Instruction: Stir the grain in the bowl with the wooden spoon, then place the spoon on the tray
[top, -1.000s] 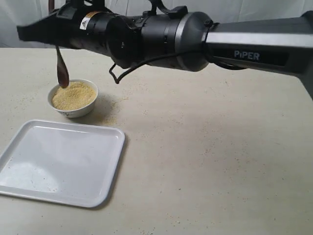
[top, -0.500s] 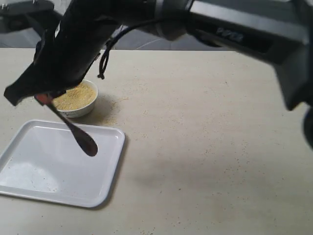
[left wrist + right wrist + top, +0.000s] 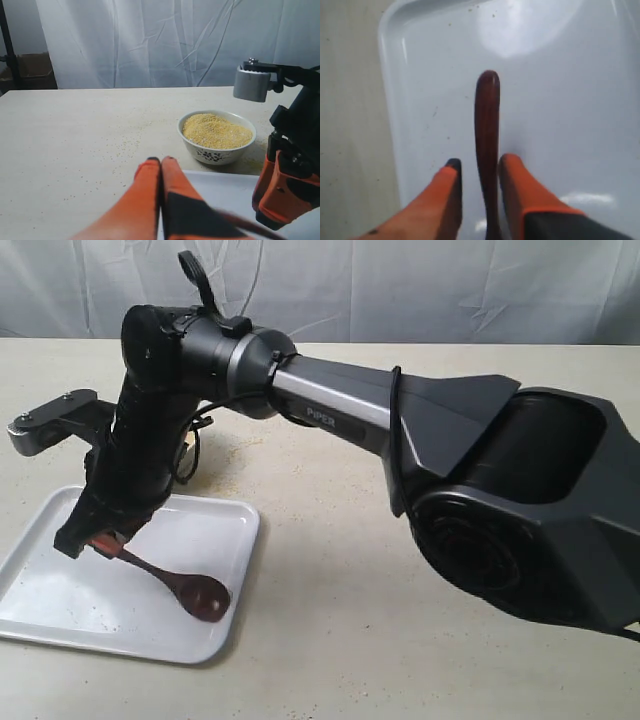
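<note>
The right gripper (image 3: 97, 540) (image 3: 479, 162) hangs low over the tray (image 3: 60, 590) (image 3: 570, 100), reaching in from the counter (image 3: 330, 640) side. Its orange fingers (image 3: 447, 200) are spread only narrowly, with the spoon (image 3: 185, 587) (image 3: 487, 125) handle running between them. A gap shows between one finger and the handle. The other finger sits just beside it, and whether it touches I cannot tell.

The spoon lies inside the tray. Its oval head rests near the tray's front rim, and the handle runs back under the gripper. It is dark reddish-brown and glossy.

The left gripper (image 3: 160, 161) is pressed together, holding nothing, well above the table. The bowl (image 3: 215, 155), heaped with yellow grain (image 3: 217, 131), stands on the counter just beyond the tray.
</note>
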